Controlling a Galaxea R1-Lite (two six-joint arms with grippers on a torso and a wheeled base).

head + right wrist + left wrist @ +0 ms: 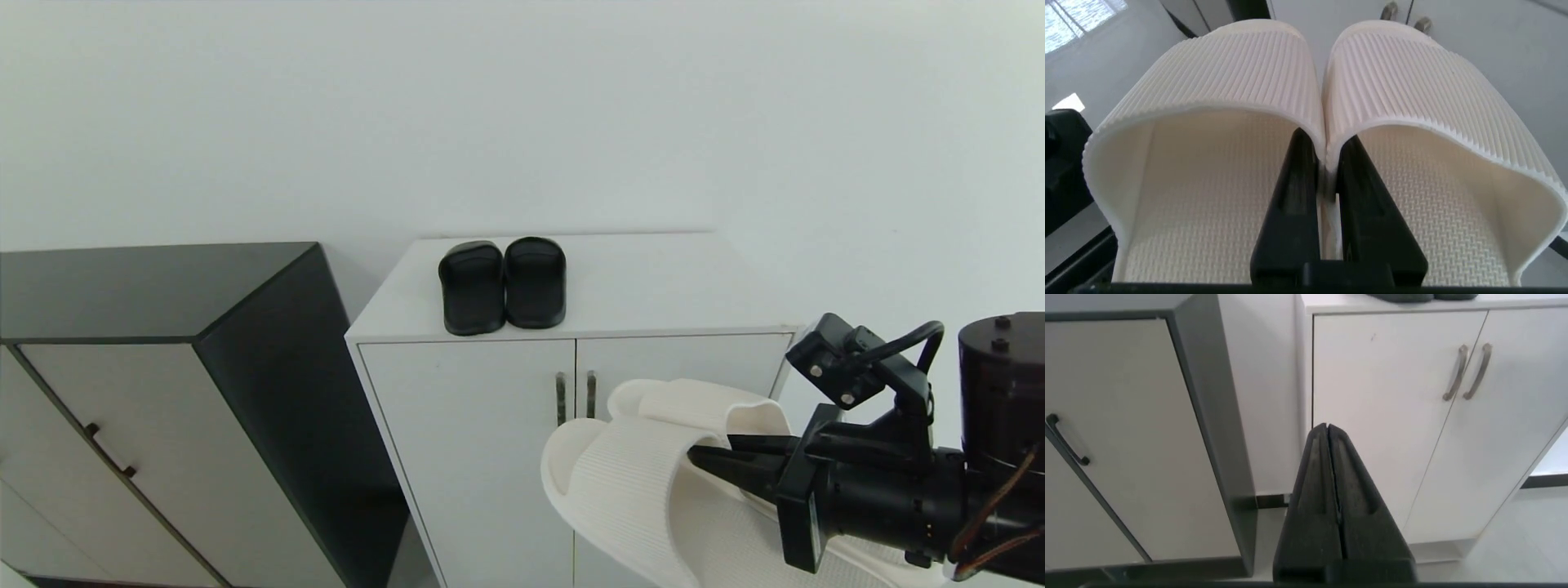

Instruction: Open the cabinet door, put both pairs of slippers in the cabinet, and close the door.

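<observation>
My right claw [698, 457] pinches both white slippers [620, 490], lower right of frame. Cabinet doors [473, 441] shut; my left claw [1328, 433], pressed together, must spread and take a handle [1455, 372].

Heel ends of the white slippers [629, 490] are cut off by the lower edge and partly covered by the right gripper [702, 457]. On the white cabinet [465, 441], the right door is largely screened by them and the base is cut off. The black slippers [1413, 297] are cut by the frame edge in the left wrist view. The door handles [1421, 24] are mostly hidden in the right wrist view.
</observation>
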